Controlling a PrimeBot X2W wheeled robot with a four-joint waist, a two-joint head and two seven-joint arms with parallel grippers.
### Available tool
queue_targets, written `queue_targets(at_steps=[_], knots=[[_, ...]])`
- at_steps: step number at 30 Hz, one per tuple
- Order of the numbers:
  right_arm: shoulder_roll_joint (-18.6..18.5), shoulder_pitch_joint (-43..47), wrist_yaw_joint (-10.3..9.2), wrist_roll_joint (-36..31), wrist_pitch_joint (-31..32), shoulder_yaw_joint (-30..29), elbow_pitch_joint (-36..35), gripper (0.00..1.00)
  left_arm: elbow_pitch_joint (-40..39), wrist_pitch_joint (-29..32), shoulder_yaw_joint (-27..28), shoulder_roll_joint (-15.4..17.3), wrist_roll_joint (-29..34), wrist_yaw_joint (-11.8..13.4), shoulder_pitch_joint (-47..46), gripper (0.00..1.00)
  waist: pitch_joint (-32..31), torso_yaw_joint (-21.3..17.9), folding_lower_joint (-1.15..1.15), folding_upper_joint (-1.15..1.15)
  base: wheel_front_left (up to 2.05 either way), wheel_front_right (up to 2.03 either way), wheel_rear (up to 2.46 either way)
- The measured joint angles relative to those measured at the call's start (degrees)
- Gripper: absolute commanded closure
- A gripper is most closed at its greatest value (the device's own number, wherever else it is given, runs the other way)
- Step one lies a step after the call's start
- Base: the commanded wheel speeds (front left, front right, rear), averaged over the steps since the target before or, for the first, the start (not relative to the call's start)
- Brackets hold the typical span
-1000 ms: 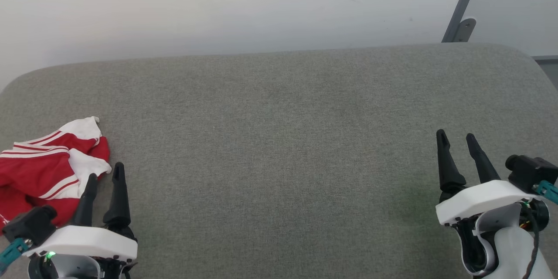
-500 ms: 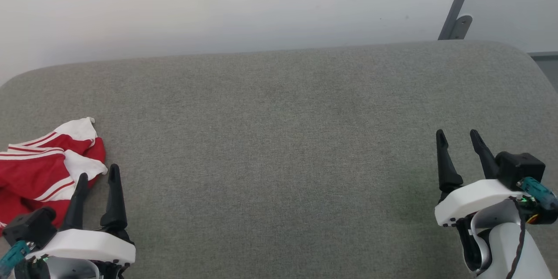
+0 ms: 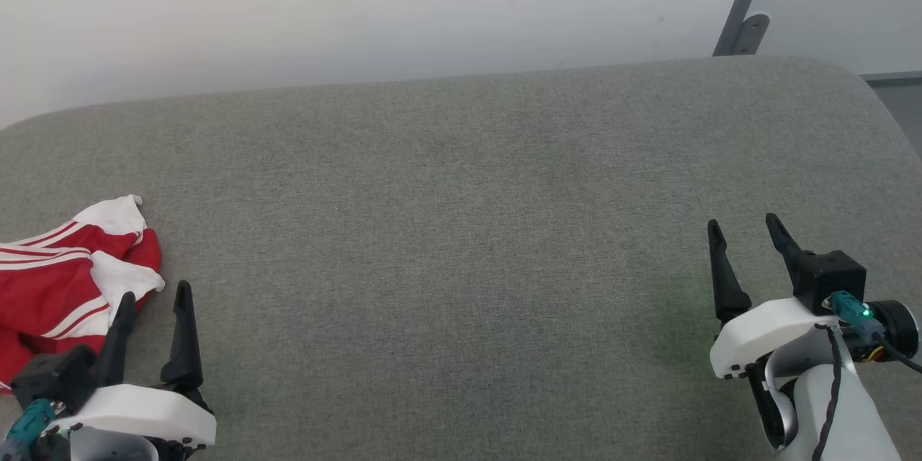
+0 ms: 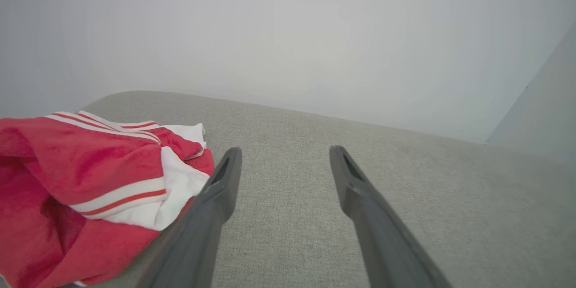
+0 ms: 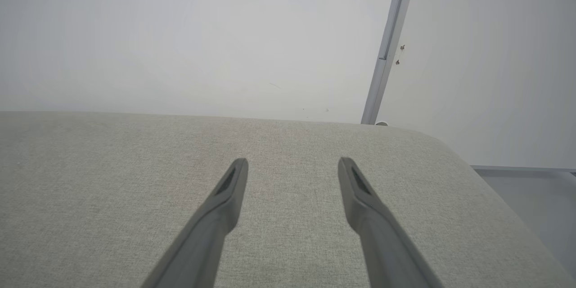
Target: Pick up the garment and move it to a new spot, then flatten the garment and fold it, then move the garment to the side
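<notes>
The garment (image 3: pixel 50 281) lies crumpled at the left edge of the grey padded surface, red with white parts and red-and-white stripes; its left portion runs out of the head view. In the left wrist view the garment (image 4: pixel 81 189) bunches to the left of my fingers. My left gripper (image 3: pixel 155 292) (image 4: pixel 282 150) stands open just right of the cloth, its left finger over the white edge, with nothing between the fingers. Far to the right my right gripper (image 3: pixel 743 225) (image 5: pixel 292 162) is open above bare fabric.
The grey padded surface (image 3: pixel 461 230) has rounded far corners and ends at a pale wall (image 3: pixel 360 7). A grey metal post (image 3: pixel 742 7) with a bracket stands behind the far right corner. Beyond the right edge there is a drop to a grey floor (image 5: pixel 540 198).
The head view has drifted, so the whole picture has shifted left and up. The right wrist has turned, its camera block now closer behind the fingers. Both grippers stay open.
</notes>
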Motion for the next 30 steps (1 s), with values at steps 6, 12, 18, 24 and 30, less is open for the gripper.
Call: queue_targets(at_steps=[6,12,18,24,30], knots=[[0.31,-0.44,0.00,-1.33,-0.80,-0.45,0.27,0.00,1.11,-0.75,-0.49,0.60,0.94,0.00,-0.13,0.00,0.31,-0.30,0.00,0.00,0.00,0.00,0.00],[0.36,-0.82,0.00,-0.10,-1.47,-1.13,-0.01,0.00,0.36,-1.45,-0.27,0.96,1.70,0.00,-0.65,0.00,0.67,-0.31,0.00,0.00,0.00,0.00,0.00],[0.45,-0.82,0.00,-2.89,-2.07,-1.63,0.12,0.00,0.41,-2.11,-1.08,1.20,3.93,0.00,-0.93,0.00,0.80,0.56,0.00,0.00,0.00,0.00,0.00],[0.42,-0.79,0.00,-5.20,-2.79,-1.31,0.47,0.00,1.07,-2.77,-1.56,0.65,5.41,0.00,-1.48,0.00,0.66,3.81,0.00,0.00,0.00,0.00,0.00],[0.46,-0.74,0.01,-5.91,-3.26,1.57,2.11,0.00,2.18,-3.24,-1.03,-0.11,7.39,0.00,-1.29,0.00,0.26,8.47,0.00,0.00,0.00,0.00,0.00]])
